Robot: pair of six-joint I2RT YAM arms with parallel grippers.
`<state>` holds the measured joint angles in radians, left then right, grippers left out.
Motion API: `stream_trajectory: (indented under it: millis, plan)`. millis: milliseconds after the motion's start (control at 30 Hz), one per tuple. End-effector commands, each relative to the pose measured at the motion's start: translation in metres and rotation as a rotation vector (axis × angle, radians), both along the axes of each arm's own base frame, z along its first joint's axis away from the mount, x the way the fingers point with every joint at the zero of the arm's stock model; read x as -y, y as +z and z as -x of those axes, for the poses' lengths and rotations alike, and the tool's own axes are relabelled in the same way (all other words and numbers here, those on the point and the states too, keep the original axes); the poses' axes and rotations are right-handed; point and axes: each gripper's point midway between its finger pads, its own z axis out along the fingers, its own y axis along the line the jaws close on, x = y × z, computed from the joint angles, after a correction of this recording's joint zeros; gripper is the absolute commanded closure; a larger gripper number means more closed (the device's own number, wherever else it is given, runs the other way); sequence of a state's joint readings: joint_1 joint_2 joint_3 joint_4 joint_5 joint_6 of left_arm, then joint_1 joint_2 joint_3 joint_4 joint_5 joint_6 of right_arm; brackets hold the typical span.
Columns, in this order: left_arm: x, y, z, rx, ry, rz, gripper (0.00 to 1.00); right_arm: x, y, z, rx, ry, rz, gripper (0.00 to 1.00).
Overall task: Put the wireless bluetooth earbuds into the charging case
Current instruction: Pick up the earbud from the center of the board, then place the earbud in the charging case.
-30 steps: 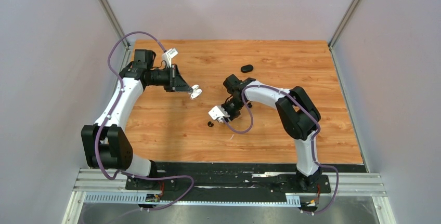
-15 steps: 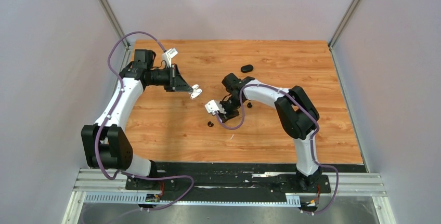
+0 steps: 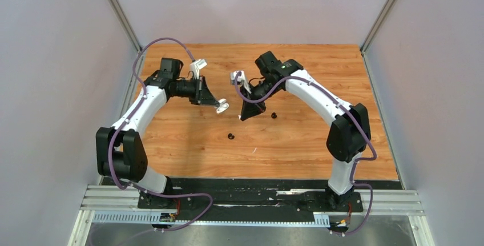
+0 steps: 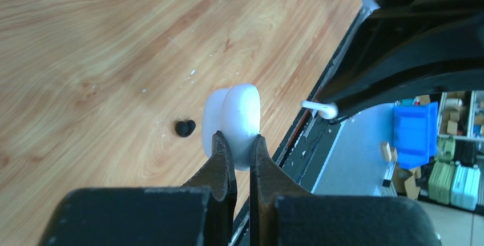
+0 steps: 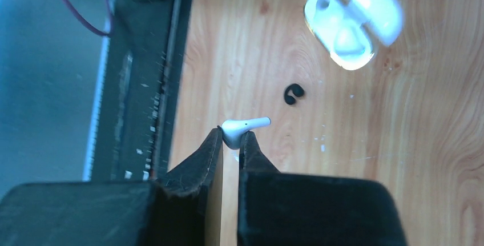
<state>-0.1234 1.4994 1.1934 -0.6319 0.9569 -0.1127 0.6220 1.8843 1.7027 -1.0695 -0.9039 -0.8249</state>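
Right gripper point(image 5: 231, 137) pinches a white earbud point(image 5: 240, 127) by its rounded head between closed fingertips, the short stem sticking out sideways over the wooden table point(image 3: 354, 86). From the overhead camera, this gripper point(image 3: 245, 116) points down toward the middle of the table, with its arm arching in from the right.

Left gripper point(image 4: 238, 143) is clamped on a white charging case point(image 4: 234, 123), its two fingers squeezing the lower end of the case and holding it above the wood. The right wrist camera shows the case point(image 5: 348, 26) with its lid swung open and the hollow inside turned toward that camera; what sits in the hollow cannot be told. Overhead, the left gripper point(image 3: 220, 104) and the case point(image 3: 222, 107) hang just beside the right gripper, the two close but apart.

One black earbud point(image 3: 231, 136) lies on the table near and below the two grippers. A second black earbud point(image 3: 273, 115) lies just to the right of the right gripper. Both rest loose on the wood, clear of the case and of either set of fingers.
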Motion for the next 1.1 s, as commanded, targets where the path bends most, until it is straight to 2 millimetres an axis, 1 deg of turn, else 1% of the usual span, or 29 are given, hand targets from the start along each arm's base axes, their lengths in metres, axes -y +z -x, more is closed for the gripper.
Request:
stream_trajectory:
  millis: [0,100,200,333,400,567,733,900,1067]
  plan:
    - [0.024,0.002,0.0,0.098,-0.101,0.028,1.0,0.002,0.058,0.025,-0.261,-0.092,-0.075,1.0]
    - [0.033,-0.001,0.0,0.092,-0.103,0.039,1.0,-0.002,0.078,0.023,-0.297,-0.122,-0.104,1.0]
    - [0.043,0.001,0.003,0.073,-0.103,0.054,1.0,-0.009,0.091,0.018,-0.376,-0.189,-0.105,1.0]
    - [0.052,0.012,0.008,0.087,-0.107,0.081,1.0,-0.016,0.101,0.014,-0.443,-0.256,-0.111,1.0]
    - [0.054,0.016,0.011,0.071,-0.112,0.098,1.0,-0.019,0.102,0.012,-0.455,-0.268,-0.113,1.0]
    - [0.059,0.022,0.018,0.017,-0.137,0.154,1.0,-0.028,0.094,0.005,-0.441,-0.297,-0.096,1.0]
    - [0.063,0.026,0.02,-0.024,-0.155,0.196,1.0,-0.034,0.084,-0.001,-0.407,-0.342,-0.057,1.0]
    - [0.065,0.03,0.02,-0.032,-0.163,0.211,1.0,-0.035,0.069,-0.006,-0.404,-0.392,-0.012,1.0]
    - [0.065,0.032,0.022,-0.028,-0.175,0.219,1.0,-0.035,0.061,-0.007,-0.412,-0.405,0.005,1.0]
